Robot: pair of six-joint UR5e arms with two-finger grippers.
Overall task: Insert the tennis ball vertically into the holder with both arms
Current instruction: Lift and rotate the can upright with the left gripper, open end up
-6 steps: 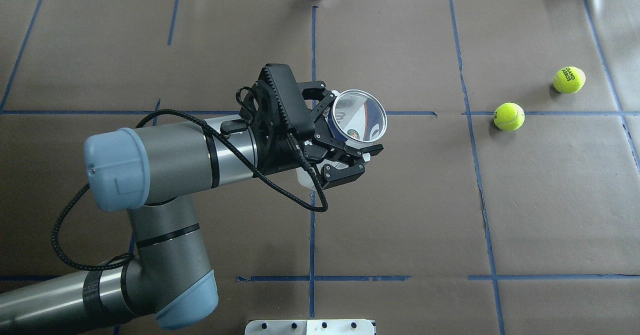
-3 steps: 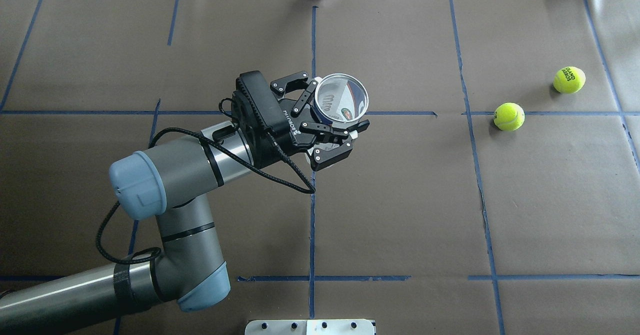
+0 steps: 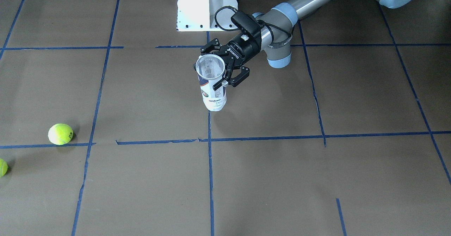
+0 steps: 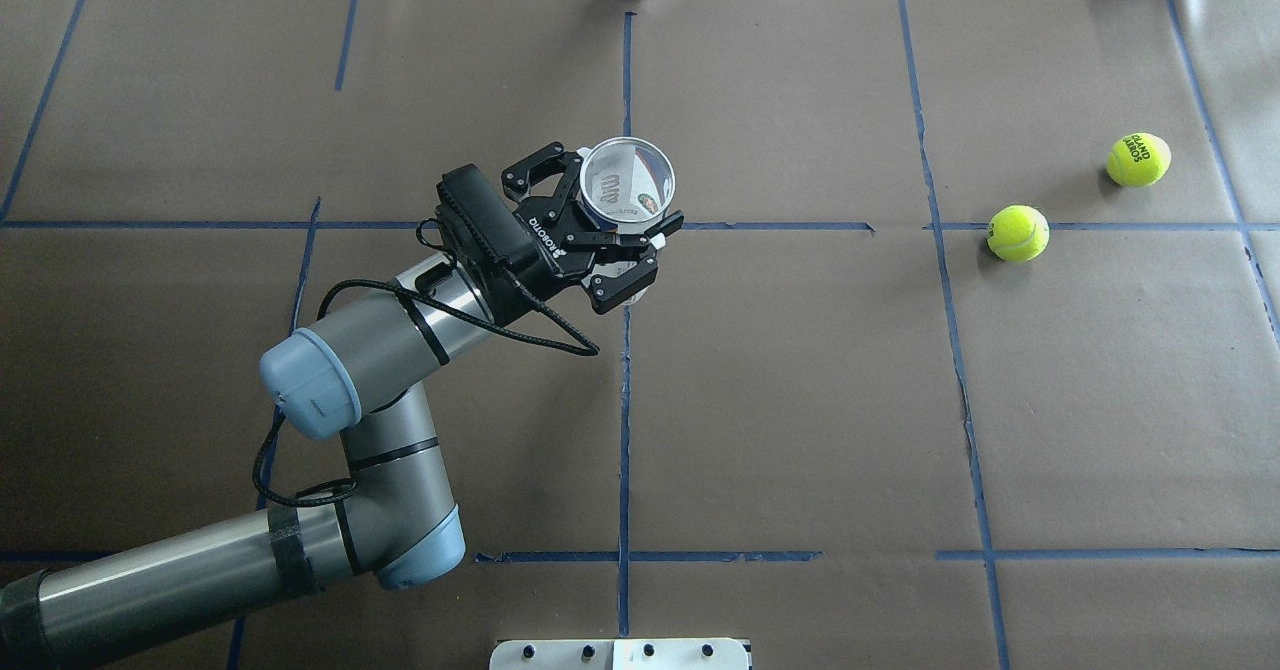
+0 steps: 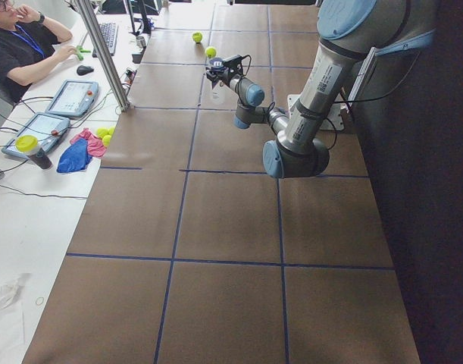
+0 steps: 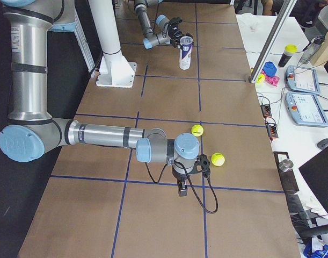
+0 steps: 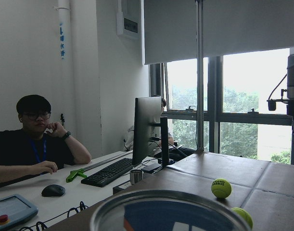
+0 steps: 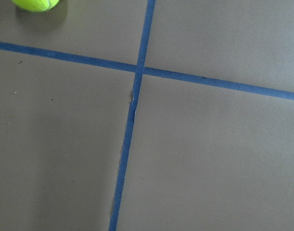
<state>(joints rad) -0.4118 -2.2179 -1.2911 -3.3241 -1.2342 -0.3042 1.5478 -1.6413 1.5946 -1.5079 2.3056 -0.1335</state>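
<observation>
- Pinching the holder [image 3: 213,97] just below its metal-rimmed mouth, the left end effector [image 4: 625,200] has its fingers pressed against the can's sides and keeps the mouth facing up.
- Over the last second the mouth gets smaller in the overhead view and slides toward the robot's left and the far side. The left arm [image 4: 380,350] folds back with it. I read this as the can being lowered and set nearer the centre tape line [image 4: 624,400].
- The holder is upright now. In the right-end view its base is well above the counter [image 4: 800,400].
- No ball shows inside the open mouth in the front-facing view.
- The tennis ball [image 4: 1018,233] lies on the counter well apart from the can, to the robot's right. A second ball [image 4: 1138,159] lies beyond it, and neither has moved.
- The right end effector [image 6: 180,188] shows in the right-end view, hanging over the counter near the balls. I cannot tell whether it is spread or pressed together.
- Its wrist camera sees a tape cross [image 8: 139,70] and the edge of one ball in the top corner.
- The holder's side of the job looks nearly ready, while picking up a ball is not yet done. The ball is about as wide as the mouth, so the drop will likely need close centring.
</observation>
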